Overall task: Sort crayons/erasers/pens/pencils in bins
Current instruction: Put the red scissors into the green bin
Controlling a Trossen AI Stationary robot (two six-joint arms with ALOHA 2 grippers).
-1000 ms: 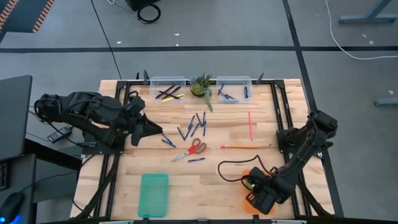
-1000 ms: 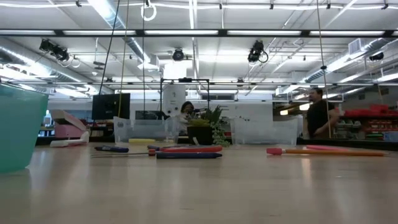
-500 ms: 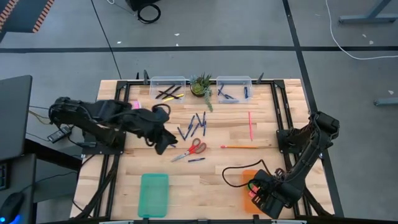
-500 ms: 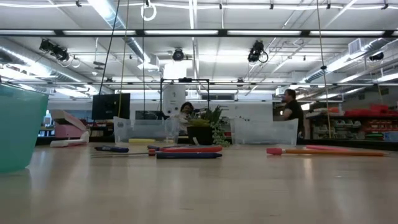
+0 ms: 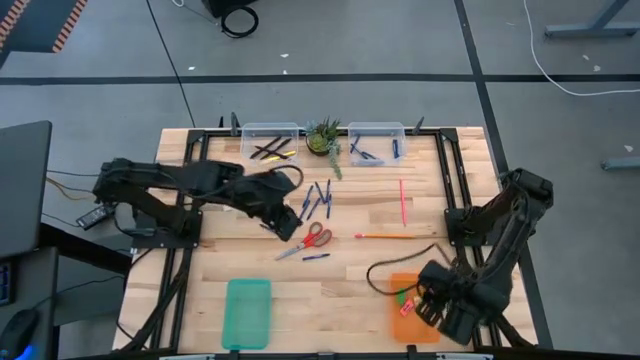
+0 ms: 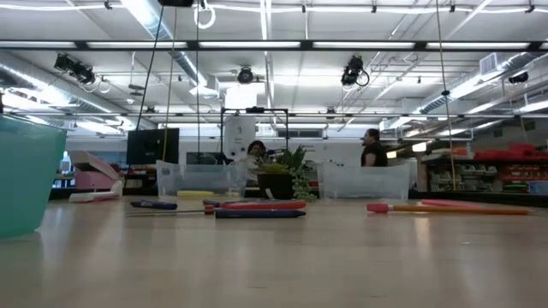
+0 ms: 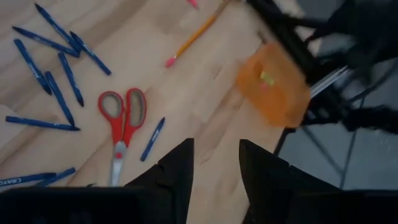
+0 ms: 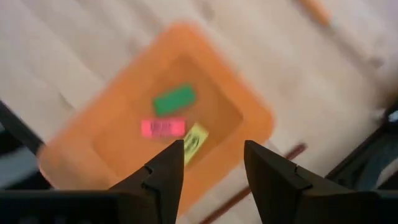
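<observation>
Nearest, well to the near side of the scissors (image 5: 310,240) and to their left: teal tray (image 5: 247,312), nothing seen in it. Equally near but to the scissors' right: orange tray (image 5: 400,285) with green, pink and yellow erasers (image 8: 174,99) already inside. Above it, right gripper (image 8: 212,146), fingers part open, holding nothing. Just near of the scissors, one stray blue pen (image 5: 316,257). Well above the table to the scissors' left, left gripper (image 5: 285,222), fingers parted and empty. Right of the scissors, an orange pencil (image 5: 388,236) and a pink stick (image 5: 403,202) loose on the wood. Just beyond the scissors, a scatter of unsorted pens (image 5: 315,200). Farthest, flanking the potted plant (image 5: 323,137): left clear tub (image 5: 270,127) with dark and yellow pencils, right clear tub (image 5: 376,127) with a few pens. Roughly midway by the look of it: erasers done, most pens and two long sticks left.
</observation>
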